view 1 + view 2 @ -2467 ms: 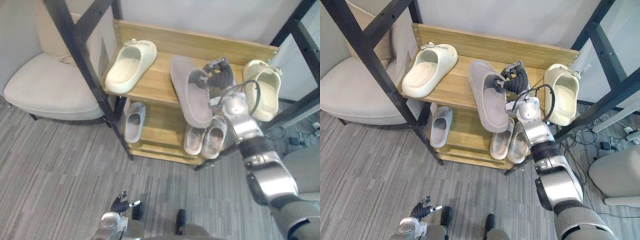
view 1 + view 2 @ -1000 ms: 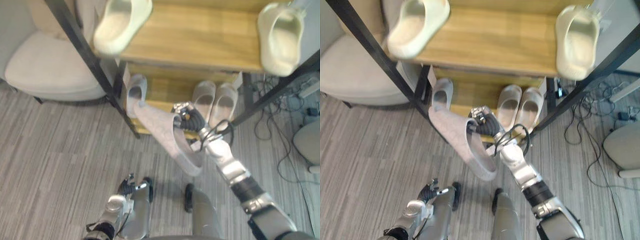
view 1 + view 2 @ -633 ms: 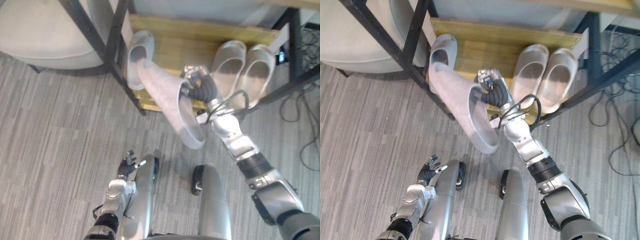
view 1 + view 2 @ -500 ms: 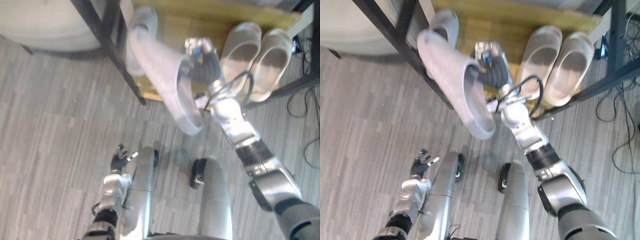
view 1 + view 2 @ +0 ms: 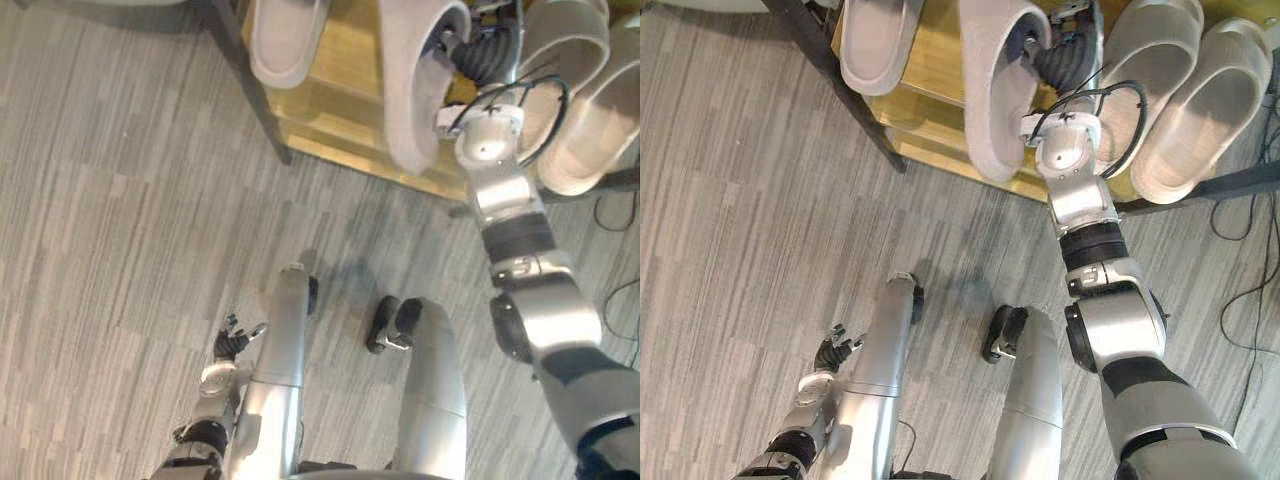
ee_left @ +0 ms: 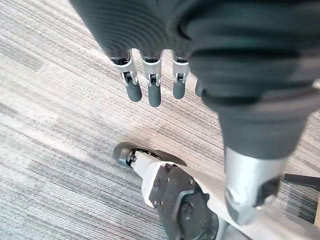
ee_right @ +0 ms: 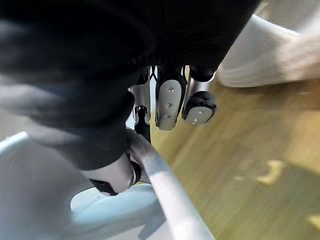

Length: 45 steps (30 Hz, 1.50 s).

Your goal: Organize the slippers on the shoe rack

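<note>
Currently the right robot hand (image 5: 1064, 58) is clenched on the grey slipper (image 5: 992, 85), grasping it at the edge of the foot opening. In the right wrist view its fingers (image 7: 168, 102) curl down over the outside of the slipper's rim while the thumb sits on the inner side, so the rim is pinched between them.

The grey slipper is held lengthwise over the lower shelf of the shoe rack (image 5: 935, 62). One end is toward the back of the shelf and the other lies over the shelf's front edge. I cannot tell whether its sole is touching the wood or is held just above it.

A second grey slipper (image 5: 876, 35) lies on the same shelf to the robot's left of the held one, apart from it, with bare wood between them. On the other side of the right robot hand two pale slippers (image 5: 1158, 68) lie side by side, soles down, their near ends at or past the shelf's front edge. A black post (image 5: 830, 78) runs at a slant past the rack's left front corner.

The left robot hand (image 5: 830, 356) hangs low over the grey striped floor (image 5: 120, 200). Its fingers (image 6: 154, 94) are straight and released, grasping nothing.
</note>
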Tool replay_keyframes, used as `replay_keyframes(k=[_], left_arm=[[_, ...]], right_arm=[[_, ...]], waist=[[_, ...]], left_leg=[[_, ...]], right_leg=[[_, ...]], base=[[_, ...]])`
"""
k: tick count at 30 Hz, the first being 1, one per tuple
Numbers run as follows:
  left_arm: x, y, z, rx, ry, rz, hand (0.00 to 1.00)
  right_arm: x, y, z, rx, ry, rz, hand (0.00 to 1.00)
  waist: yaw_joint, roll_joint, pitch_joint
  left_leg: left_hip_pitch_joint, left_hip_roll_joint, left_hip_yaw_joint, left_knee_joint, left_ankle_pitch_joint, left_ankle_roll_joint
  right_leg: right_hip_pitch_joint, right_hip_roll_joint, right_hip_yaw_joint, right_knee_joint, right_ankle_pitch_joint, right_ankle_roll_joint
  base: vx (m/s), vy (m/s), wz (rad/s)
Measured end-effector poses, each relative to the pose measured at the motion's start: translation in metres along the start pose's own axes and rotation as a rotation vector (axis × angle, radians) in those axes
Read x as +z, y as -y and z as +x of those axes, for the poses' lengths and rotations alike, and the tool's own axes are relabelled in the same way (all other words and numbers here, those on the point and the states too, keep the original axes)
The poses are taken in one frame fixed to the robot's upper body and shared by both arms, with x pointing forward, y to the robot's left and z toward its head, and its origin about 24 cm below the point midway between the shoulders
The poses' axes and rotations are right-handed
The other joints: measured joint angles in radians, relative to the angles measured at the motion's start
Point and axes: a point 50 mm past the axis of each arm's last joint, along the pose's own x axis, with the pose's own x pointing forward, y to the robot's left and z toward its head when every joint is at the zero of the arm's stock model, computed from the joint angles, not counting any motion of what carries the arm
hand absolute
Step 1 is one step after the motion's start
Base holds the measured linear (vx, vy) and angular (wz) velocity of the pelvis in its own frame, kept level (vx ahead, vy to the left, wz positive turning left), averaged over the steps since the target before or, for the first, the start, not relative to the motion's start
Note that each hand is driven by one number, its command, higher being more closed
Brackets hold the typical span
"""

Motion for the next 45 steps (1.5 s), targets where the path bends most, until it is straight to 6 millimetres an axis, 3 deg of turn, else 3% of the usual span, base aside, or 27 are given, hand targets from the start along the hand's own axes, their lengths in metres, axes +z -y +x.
replay_keyframes(k=[4,6,11,12,17,25,45], left_arm=[[-0.001,0.001,0.0,0.001,-0.002,0.0,0.0],[-0.005,0.001,-0.001,0.003,-0.022,-0.009,0.0],[-0.005,0.004,-0.001,-0.004,-0.022,-0.009,0.0],[-0.005,0.005,-0.001,-0.005,-0.022,-0.01,0.0],[-0.006,0.009,-0.002,-0.007,-0.027,-0.015,0.0],[-0.004,0.012,-0.001,-0.002,-0.021,-0.02,0.0],[-0.005,0.011,-0.001,0.029,-0.029,-0.054,0.0]], right_arm=[[-0.003,0.008,0.004,-0.042,-0.037,0.032,1.0],[-0.01,0.013,0.008,-0.085,-0.088,0.035,1.0],[-0.006,0.014,0.012,-0.101,-0.099,0.042,1.0],[-0.007,0.016,0.014,-0.115,-0.114,0.05,0.0],[-0.012,0.024,0.017,-0.166,-0.158,0.07,0.0],[0.0,0.03,0.027,-0.209,-0.173,0.134,0.0],[-0.001,0.028,0.027,-0.188,-0.205,0.262,0.0]], waist=[[0.003,0.001,-0.003],[0.004,0.005,-0.038],[0.016,0.004,-0.045],[0.018,0.004,-0.048],[0.036,0.005,-0.066],[0.05,0.004,-0.07],[0.05,0.002,-0.117]], left_leg=[[-0.003,-0.003,-0.016,-0.008,0.007,-0.012],[-0.034,-0.015,-0.04,-0.02,0.02,-0.031],[-0.032,-0.026,-0.058,-0.041,0.035,-0.051],[-0.034,-0.03,-0.067,-0.051,0.042,-0.057],[-0.035,-0.037,-0.085,-0.075,0.058,-0.07],[-0.038,-0.047,-0.112,-0.109,0.082,-0.087],[-0.009,-0.034,-0.114,-0.19,0.112,-0.098]], right_leg=[[0.001,-0.003,-0.017,0.003,-0.008,-0.009],[-0.017,-0.012,-0.045,0.004,-0.012,-0.019],[-0.017,-0.023,-0.064,0.008,-0.019,-0.034],[-0.017,-0.026,-0.074,0.006,-0.021,-0.038],[-0.015,-0.035,-0.098,-0.002,-0.022,-0.051],[-0.013,-0.041,-0.126,-0.013,-0.023,-0.064],[0.012,-0.038,-0.15,-0.077,-0.007,-0.088]], base=[[0.02,-0.041,0.12],[0.04,-0.046,0.24],[0.04,-0.041,0.15],[0.03,-0.037,0.16],[0.04,-0.03,0.13],[0.03,-0.016,0.09],[0.04,0.003,0.02]])
